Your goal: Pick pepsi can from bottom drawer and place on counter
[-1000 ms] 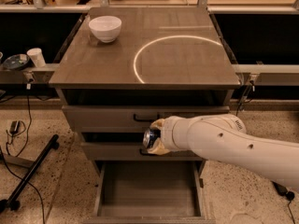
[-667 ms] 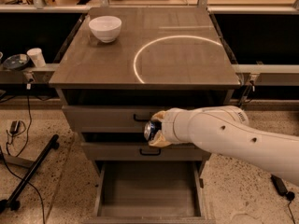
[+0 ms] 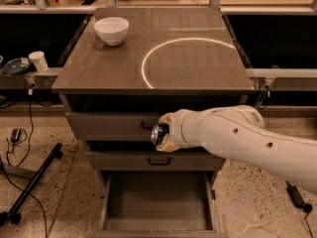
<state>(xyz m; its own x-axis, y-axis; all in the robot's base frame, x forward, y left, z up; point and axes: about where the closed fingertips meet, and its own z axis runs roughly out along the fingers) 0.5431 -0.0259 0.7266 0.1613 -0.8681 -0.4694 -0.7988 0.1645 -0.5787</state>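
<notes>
My gripper (image 3: 162,133) is shut on the pepsi can (image 3: 159,133), a small blue can with a silver end facing the camera. It hangs in front of the upper drawers, below the counter's front edge and above the bottom drawer. The bottom drawer (image 3: 157,226) stands pulled out, its plain floor bare. The counter (image 3: 198,68) is a glossy grey-brown top with a bright curved ring of light on it. My white arm reaches in from the right.
A white bowl (image 3: 111,29) sits at the counter's back left. Two closed drawers with black handles (image 3: 159,161) lie behind the can. A paper cup (image 3: 38,60) stands on a ledge at left. A black stand leg (image 3: 29,187) and cables lie on the floor at left.
The gripper has lifted the can a little higher, from beside the lower handle toward the upper drawer front.
</notes>
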